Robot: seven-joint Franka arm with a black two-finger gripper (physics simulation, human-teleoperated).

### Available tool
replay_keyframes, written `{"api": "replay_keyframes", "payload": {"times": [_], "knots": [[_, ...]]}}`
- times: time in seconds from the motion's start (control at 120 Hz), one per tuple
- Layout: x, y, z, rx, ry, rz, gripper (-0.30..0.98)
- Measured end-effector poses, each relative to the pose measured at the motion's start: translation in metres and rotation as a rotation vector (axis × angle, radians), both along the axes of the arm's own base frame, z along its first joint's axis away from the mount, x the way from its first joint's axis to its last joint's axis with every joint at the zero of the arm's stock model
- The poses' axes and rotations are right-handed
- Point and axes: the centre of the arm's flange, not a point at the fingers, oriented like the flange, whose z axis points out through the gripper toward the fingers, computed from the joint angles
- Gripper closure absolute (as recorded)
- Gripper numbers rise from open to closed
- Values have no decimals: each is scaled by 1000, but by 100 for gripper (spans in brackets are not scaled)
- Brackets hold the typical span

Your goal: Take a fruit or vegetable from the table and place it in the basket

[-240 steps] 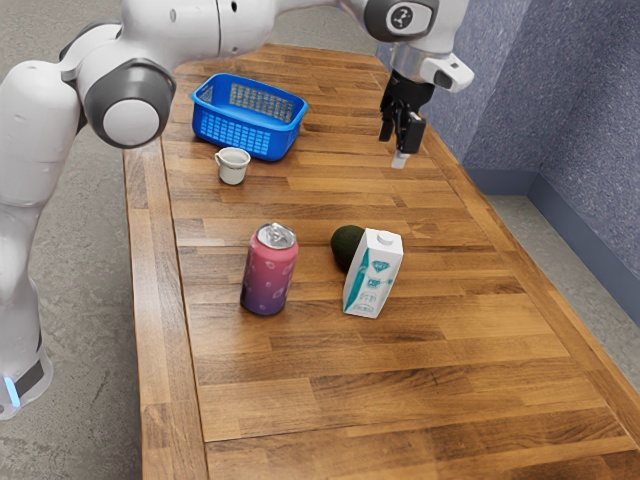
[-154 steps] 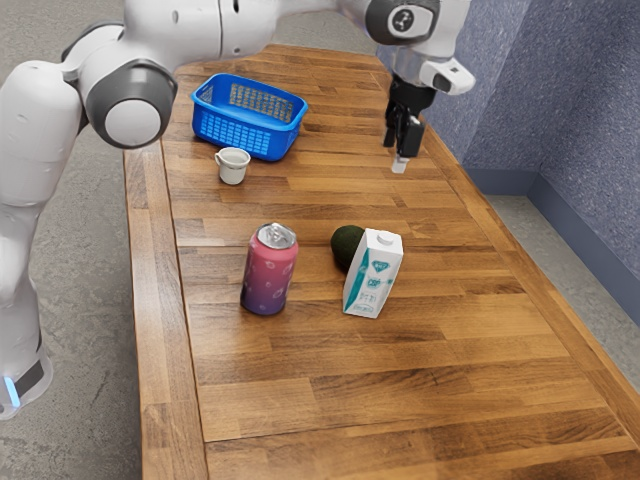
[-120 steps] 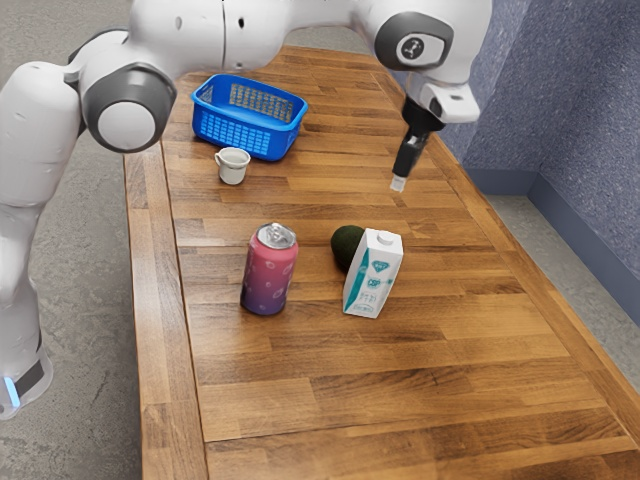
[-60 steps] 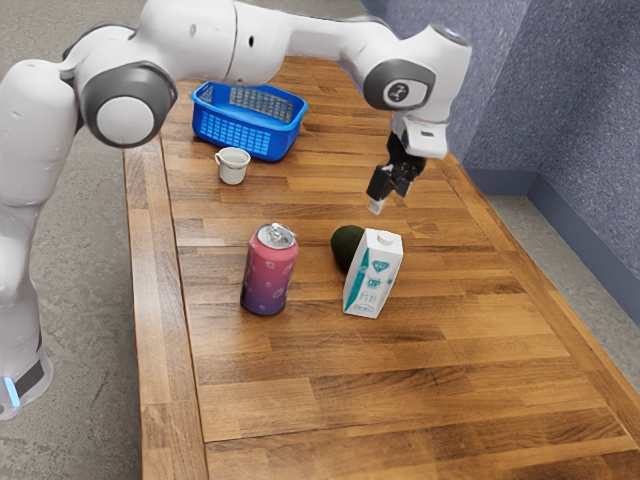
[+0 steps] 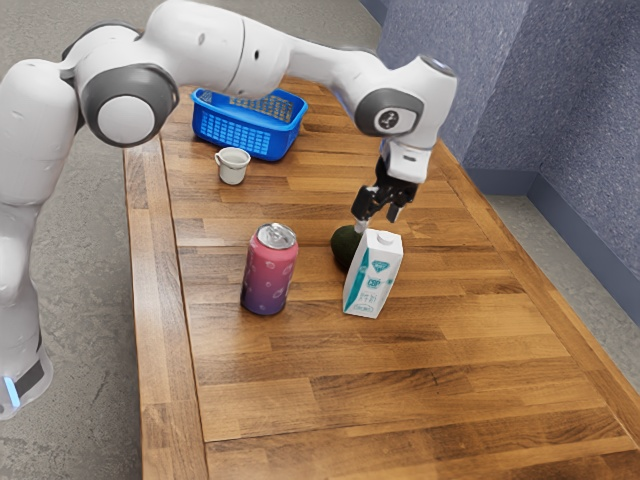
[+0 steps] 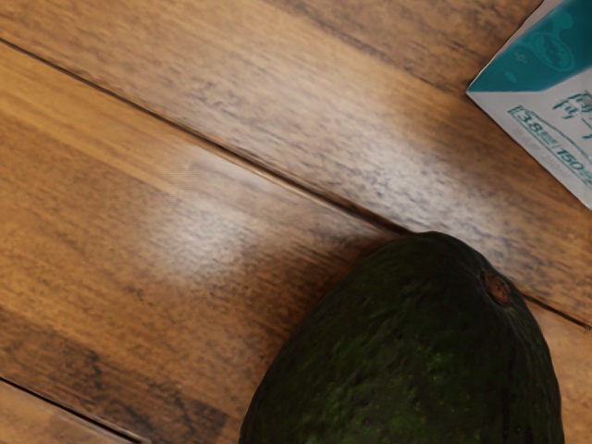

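The desk is of wood, smooth, with a soft gloss where the light falls. The avocado has a rough, bumpy skin with a slight shine. The basket looks like smooth plastic. The drink can is of shiny metal, bare at its lid. The carton seems of smooth, coated paper, and the cup looks like smooth ceramic.

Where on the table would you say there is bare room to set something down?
The widest bare patch of the table lies in front of the can and carton in the exterior view; another lies between the cup and can. It is crowded around the avocado, with the carton close by and my hand above.
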Motion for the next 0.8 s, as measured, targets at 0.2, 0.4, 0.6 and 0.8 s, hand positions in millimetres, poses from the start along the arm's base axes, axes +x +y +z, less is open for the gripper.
{"api": "replay_keyframes", "payload": {"times": [0.2, 0.4, 0.6, 0.8], "knots": [[-3, -3, 3, -14, -12, -35, 0], [-16, -5, 11, -20, -25, -60, 0], [-20, -4, -7, -23, -17, -72, 0], [-19, -4, -21, -25, -14, -79, 0]]}}
